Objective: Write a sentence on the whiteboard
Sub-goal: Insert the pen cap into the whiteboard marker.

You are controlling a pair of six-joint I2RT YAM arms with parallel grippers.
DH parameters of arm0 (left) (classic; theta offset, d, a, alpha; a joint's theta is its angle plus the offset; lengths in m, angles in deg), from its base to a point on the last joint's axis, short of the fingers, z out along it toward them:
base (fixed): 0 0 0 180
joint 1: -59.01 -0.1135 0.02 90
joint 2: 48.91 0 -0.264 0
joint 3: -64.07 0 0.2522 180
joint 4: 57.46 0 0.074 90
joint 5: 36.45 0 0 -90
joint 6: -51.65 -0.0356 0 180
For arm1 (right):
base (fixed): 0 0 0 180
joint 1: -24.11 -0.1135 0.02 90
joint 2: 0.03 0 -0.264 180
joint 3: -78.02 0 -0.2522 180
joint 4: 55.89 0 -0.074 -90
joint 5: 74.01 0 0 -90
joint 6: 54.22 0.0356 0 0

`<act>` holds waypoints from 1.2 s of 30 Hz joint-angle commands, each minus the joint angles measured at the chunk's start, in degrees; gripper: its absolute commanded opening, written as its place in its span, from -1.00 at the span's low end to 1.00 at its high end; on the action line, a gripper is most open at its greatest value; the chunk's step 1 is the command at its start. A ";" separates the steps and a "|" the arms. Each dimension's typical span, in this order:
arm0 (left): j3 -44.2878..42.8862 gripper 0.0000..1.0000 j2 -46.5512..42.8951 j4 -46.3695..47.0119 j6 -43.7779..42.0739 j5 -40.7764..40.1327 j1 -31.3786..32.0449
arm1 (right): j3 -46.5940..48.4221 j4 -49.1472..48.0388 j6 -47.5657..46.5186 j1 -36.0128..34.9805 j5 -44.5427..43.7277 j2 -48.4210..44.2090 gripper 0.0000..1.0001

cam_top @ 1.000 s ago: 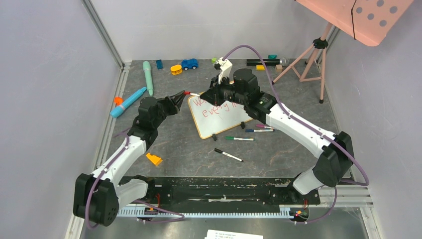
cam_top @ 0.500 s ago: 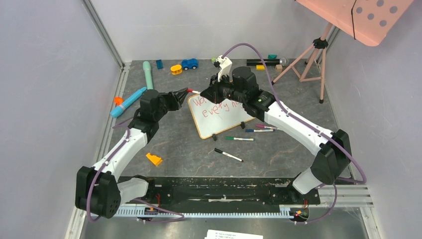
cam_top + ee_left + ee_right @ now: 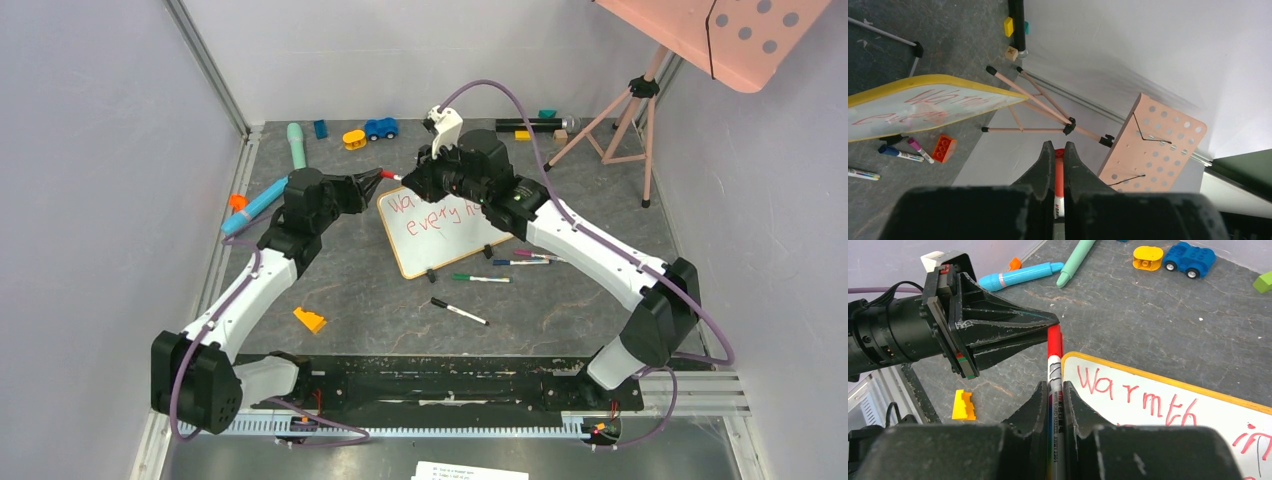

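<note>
Grippers of both my arms met on one red marker (image 3: 391, 176), held in the air at the far left corner of the whiteboard (image 3: 452, 250). My right gripper (image 3: 1054, 390) was clenched around the marker's white printed barrel. My left gripper (image 3: 1047, 324) was pinched on its red end, with the two tips almost touching. From the left wrist, that red end showed squeezed between my closed jaws.

The whiteboard rested on the worktop (image 3: 380, 300) between my arms, turned at an angle, with its two black feet along the near edge. The sentence (image 3: 1135, 400) ran in red across it: I read "Warmth in" on the upper line. The lower line began "every", and the rest was hidden behind my right arm.

Green, blue and purple pens (image 3: 520, 259) lay just beside the board's near right edge, and a black pen (image 3: 459, 311) lay nearer me. An orange wedge (image 3: 309, 320) sat near my left arm.
</note>
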 commanded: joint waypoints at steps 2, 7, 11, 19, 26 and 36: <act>-5.44 -0.96 -1.28 3.95 -4.54 5.23 4.53 | -0.07 -2.20 -1.82 -1.64 -6.07 0.28 -1.00; -6.48 -0.96 -0.77 6.29 -4.66 3.98 6.93 | -0.71 -4.84 -2.39 -2.22 -7.68 -0.27 -1.00; -7.13 -0.96 -0.11 8.57 -4.35 3.68 8.27 | -0.47 -5.42 -2.52 -2.32 -7.68 -0.76 -1.00; -10.79 -0.96 2.19 8.69 -5.10 4.26 12.03 | -0.62 -6.09 -1.85 -2.20 -6.52 -1.21 -1.00; -12.88 -0.96 1.73 4.20 -9.72 3.83 14.76 | 0.12 -3.51 -1.13 -1.87 -7.28 -1.47 -1.00; -15.00 -0.96 3.24 4.29 -9.39 4.48 21.43 | 0.47 -2.67 2.62 1.83 -0.73 0.60 -1.00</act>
